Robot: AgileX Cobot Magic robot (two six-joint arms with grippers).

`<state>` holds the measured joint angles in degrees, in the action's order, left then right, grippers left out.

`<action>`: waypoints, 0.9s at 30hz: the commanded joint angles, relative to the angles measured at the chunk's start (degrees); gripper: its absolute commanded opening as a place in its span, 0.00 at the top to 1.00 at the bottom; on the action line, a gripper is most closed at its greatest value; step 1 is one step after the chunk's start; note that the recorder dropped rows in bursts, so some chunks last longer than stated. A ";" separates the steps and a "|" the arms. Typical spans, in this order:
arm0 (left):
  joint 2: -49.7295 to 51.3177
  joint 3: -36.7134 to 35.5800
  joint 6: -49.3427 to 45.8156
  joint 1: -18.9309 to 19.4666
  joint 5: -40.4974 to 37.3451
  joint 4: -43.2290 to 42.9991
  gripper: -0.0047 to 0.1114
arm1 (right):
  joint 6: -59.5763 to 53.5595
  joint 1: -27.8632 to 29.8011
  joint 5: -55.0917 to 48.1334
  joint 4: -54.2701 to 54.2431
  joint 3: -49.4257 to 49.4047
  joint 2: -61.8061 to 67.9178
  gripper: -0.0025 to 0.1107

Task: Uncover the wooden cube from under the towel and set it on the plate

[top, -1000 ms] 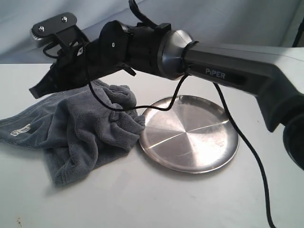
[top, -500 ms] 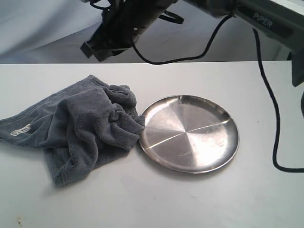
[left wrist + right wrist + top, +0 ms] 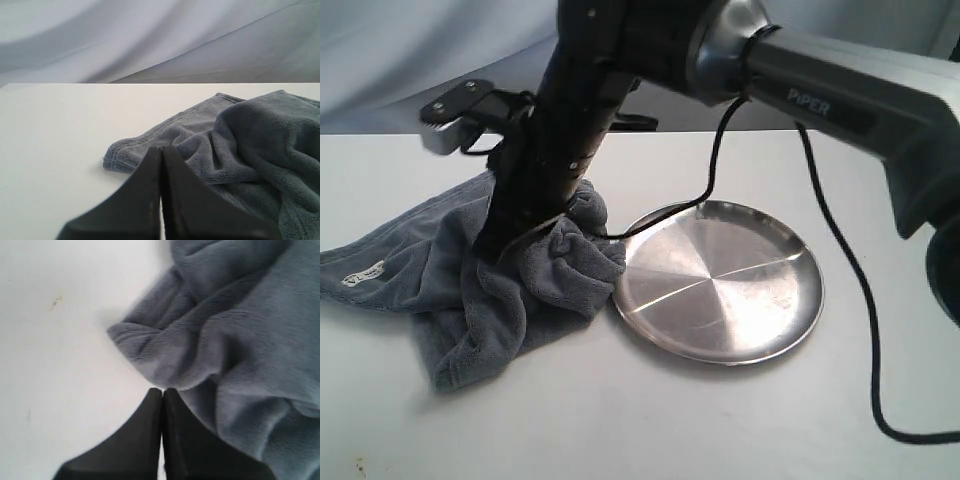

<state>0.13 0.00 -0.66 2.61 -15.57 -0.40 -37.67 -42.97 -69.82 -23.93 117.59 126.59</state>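
Right gripper (image 3: 162,389) closed, seemingly resting on the towel (image 3: 450,260); plate (image 3: 720,285) just beside it.

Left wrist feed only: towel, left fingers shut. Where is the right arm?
Observer: It reaches across the middle. The right gripper is down on the bunched part of the towel.
Operator: Open?
Observer: No. The right wrist view shows its fingers shut, tips at a towel fold.
Operator: Plate?
Observer: The plate lies bare, its rim meeting the towel's bunched edge.
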 commanded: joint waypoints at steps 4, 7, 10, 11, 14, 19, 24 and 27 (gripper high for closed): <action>-0.13 0.00 0.14 -0.18 0.58 0.40 0.96 | -1.51 -7.93 13.55 -1.01 -0.56 -0.32 0.98; -0.13 0.00 0.14 -0.18 0.58 0.40 0.96 | -1.28 -8.60 26.61 -1.12 -0.56 -0.32 0.98; -0.13 0.00 0.14 -0.18 0.58 0.40 0.96 | -0.98 -8.30 39.42 -1.12 -0.56 -0.32 0.98; -0.13 0.00 0.14 -0.18 0.58 0.40 0.96 | -0.74 -7.87 42.64 -1.00 -0.56 -0.32 0.98; -0.13 0.00 0.04 -0.18 0.58 0.40 0.96 | 0.47 -6.49 50.54 -1.00 -0.56 -0.32 0.98; -0.13 0.00 0.04 -0.18 0.58 0.40 0.96 | 0.85 -2.68 52.04 -0.13 -0.56 -0.32 0.98; -0.13 0.00 0.04 -0.18 0.58 0.40 0.96 | 0.85 1.34 46.91 0.04 -0.56 -0.55 0.98; -0.13 0.00 0.20 -0.18 0.58 0.40 0.96 | 0.85 3.34 40.03 0.19 -0.56 -1.11 0.98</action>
<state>0.13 0.00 -0.66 2.61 -15.57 -0.40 -37.07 -41.17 -23.71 -24.35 117.09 126.59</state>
